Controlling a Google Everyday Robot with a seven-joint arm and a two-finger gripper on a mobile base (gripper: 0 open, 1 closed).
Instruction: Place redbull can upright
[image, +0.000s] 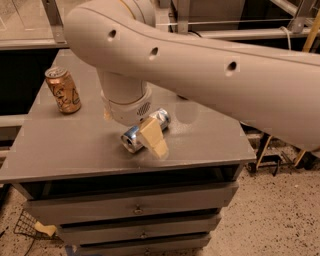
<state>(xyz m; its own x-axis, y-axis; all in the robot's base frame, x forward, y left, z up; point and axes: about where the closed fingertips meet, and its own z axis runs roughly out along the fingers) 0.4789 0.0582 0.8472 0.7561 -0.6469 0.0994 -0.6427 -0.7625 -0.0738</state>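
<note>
The redbull can (131, 140) lies on its side mid-surface (60, 147), with the gripper (152, 141) directly over it. I cannot tell whether the gripper is wide or narrow. An off-centre squeeze could roll the can toward the front edge. The arm (210, 65) hides much of the can and the surface's rear.

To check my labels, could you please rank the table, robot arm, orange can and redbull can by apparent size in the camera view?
1. Table and robot arm: comparable; the arm is nearer, so unranked.
2. Orange can and redbull can: alike; the gripper over the lying redbull can hides part of it.
</note>
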